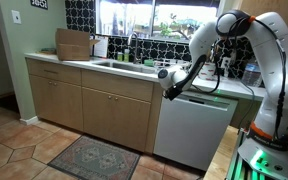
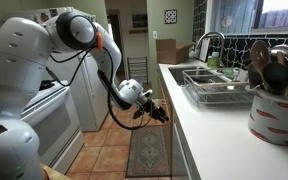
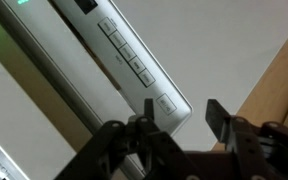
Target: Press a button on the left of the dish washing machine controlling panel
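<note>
The white dish washing machine (image 1: 196, 128) stands under the counter, next to the tan cabinets. Its controlling panel (image 1: 206, 99) is the narrow strip along the door's top edge. In the wrist view the panel (image 3: 104, 45) runs diagonally, with a row of several small buttons (image 3: 125, 55), one separate button (image 3: 165, 103) at its end and a green glow (image 3: 24, 2) at the top. My gripper (image 3: 182, 115) is open and empty. Its fingers hover close in front of the panel's end, beside the separate button. The gripper shows in both exterior views (image 1: 171, 89) (image 2: 158, 112).
Tan wooden cabinet doors (image 1: 94, 105) stand beside the appliance, and wood (image 3: 279, 85) borders the panel's end. The counter holds a sink (image 1: 119, 63), a cardboard box (image 1: 74, 44), a dish rack (image 2: 219, 90) and a utensil crock (image 2: 276, 112). A rug (image 1: 94, 158) lies on the tiled floor.
</note>
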Robot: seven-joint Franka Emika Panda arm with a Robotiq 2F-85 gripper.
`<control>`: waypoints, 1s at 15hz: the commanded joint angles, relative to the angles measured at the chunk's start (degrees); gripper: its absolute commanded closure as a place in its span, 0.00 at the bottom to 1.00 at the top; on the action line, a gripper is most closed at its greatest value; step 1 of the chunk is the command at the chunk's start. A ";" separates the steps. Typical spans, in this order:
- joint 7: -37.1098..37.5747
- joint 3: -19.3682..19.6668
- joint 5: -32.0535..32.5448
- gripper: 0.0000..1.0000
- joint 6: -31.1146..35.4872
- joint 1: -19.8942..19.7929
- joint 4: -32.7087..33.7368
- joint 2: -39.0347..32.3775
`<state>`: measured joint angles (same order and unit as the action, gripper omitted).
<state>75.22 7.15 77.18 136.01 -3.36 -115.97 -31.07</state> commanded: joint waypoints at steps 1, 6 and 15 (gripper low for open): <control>0.24 0.09 3.80 0.74 2.04 -1.41 0.82 -1.92; 0.33 -0.23 6.31 1.00 2.02 -2.46 2.67 -3.91; -1.57 -0.39 5.09 1.00 1.32 -3.41 6.41 -7.00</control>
<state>74.86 7.13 81.69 136.47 -5.75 -111.06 -36.37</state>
